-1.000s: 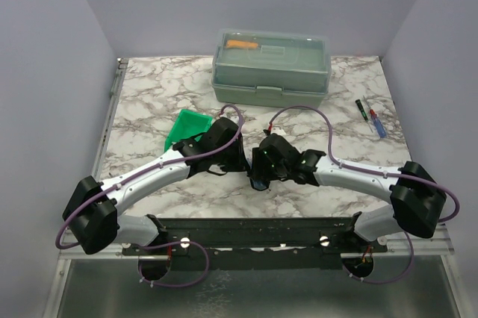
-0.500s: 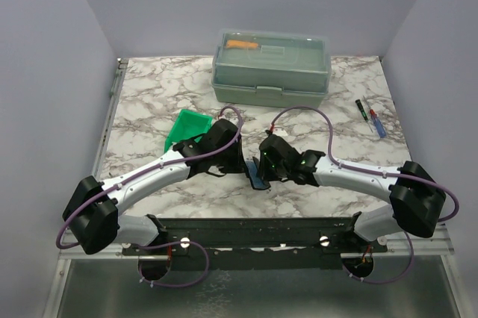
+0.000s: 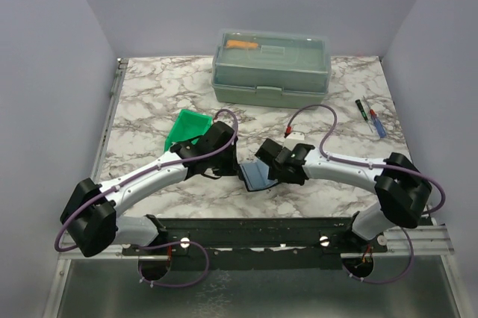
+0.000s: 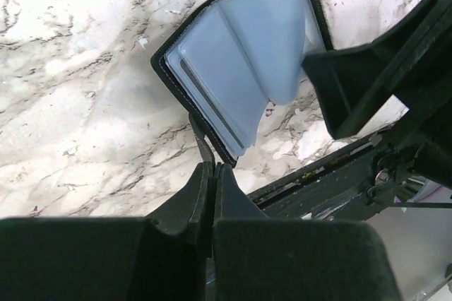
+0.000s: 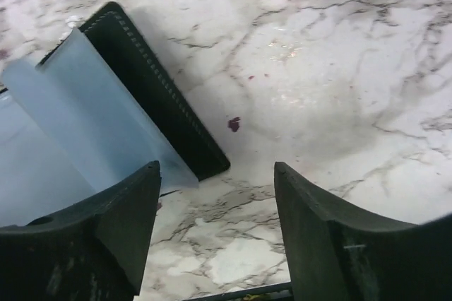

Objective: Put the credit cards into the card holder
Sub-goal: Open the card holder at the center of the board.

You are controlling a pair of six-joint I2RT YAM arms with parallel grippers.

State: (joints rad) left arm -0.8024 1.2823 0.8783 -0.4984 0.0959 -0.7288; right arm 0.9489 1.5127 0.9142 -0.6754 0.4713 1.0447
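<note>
A: Where's the card holder (image 3: 256, 178)?
B: Open on the surface (image 3: 149, 101), near the green bin (image 3: 183, 125), on the bin's right-arm side and closer to the arm bases. Your left tool (image 4: 212, 170) is clamped tight and looks nipped onto the corner of the holder's black cover. Your right tool (image 5: 215, 174) is spread with nothing between the jaws. It hangs just beside the holder edge farthest from the bin.
A: Handling?
B: Light and floppy, I'd say. The clear sleeves (image 4: 258, 39) are thin film and one stands up off the cover. They'll likely buckle if you push them. The stitched cover looks stiffer, so take hold there, at an edge. Expect it to slide on the surface unless you pin it.
A: Cards?
B: None visible in any view. Can't tell if they're in the bin.
A: Which view?
B: Top gives you layout only, because the arms hide both tools' tips. Left wrist shows the pinch and the raised sleeve. Right wrist shows the spread jaws and the stitched edge lying flat.
</note>
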